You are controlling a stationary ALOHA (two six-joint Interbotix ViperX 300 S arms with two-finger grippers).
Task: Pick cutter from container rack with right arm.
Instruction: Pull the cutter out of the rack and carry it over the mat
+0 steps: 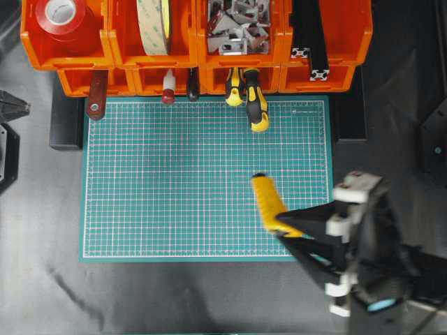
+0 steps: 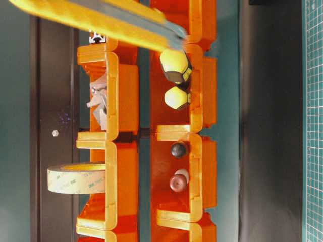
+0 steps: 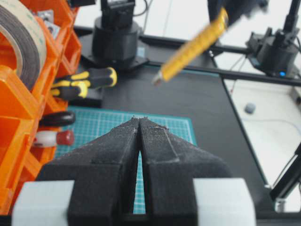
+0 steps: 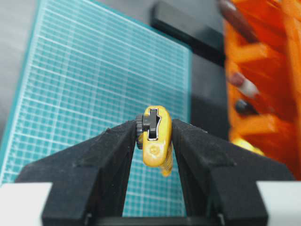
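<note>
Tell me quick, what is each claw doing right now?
Left claw: closed, holding nothing.
Right claw: closed on the yellow cutter, held above the green mat.

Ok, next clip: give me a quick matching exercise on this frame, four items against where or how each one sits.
Items:
1. cutter
2. red tape roll
3. two screwdrivers
4. left gripper

States:
A. handles sticking out of a lower bin of the container rack
B. jaws shut, holding nothing
C. lying in the top left bin
D. clamped in the right gripper, over the green mat

Pairs: 1-D, 2-C, 3-A, 4-B
</note>
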